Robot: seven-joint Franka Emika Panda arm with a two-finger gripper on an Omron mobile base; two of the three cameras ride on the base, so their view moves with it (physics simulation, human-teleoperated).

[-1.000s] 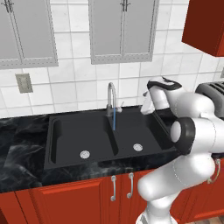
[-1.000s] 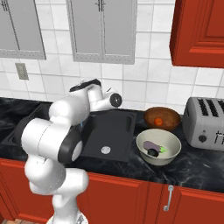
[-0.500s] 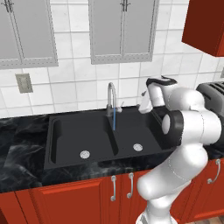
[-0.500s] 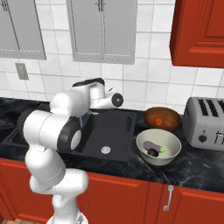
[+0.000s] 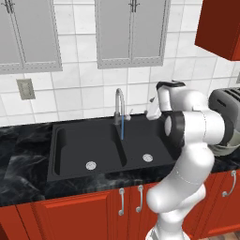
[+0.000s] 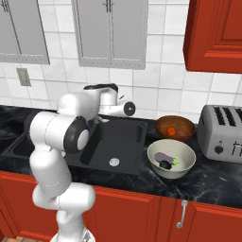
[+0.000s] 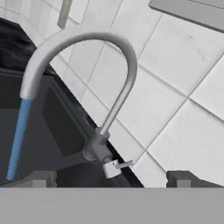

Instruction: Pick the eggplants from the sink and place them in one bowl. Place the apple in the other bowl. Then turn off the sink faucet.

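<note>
The gripper [image 7: 111,177] has its jaws spread wide with nothing between them, and it hangs close to the sink faucet [image 7: 94,87] — the small side lever [image 7: 118,166] sits just beyond the gap between the two fingertips [image 7: 41,178]. A blue stream of water [image 5: 122,127] runs from the arched spout down into the sink [image 5: 101,145], at the divider between its two basins, each with a round silver drain [image 5: 91,165]. The sink is set in a black marbled counter [image 5: 23,159] with red cabinet fronts [image 6: 142,215] beneath and white wall tiles [image 5: 79,89] behind. On the counter right of the sink, the reddish-brown bowl [image 6: 175,127] stands farther back with the apple [image 6: 171,131] inside; the pale grey-cream bowl [image 6: 171,158] stands nearer, just in front of it, and holds both eggplants [image 6: 164,159] — the pale purple one and the almost black one lying together. Farther right is a silver toaster [image 6: 222,133]. Grey wall cabinets [image 5: 131,33] hang above the faucet, a red cabinet [image 6: 215,35] to the right, and a wall outlet [image 5: 25,89] is on the tiles at the left.
</note>
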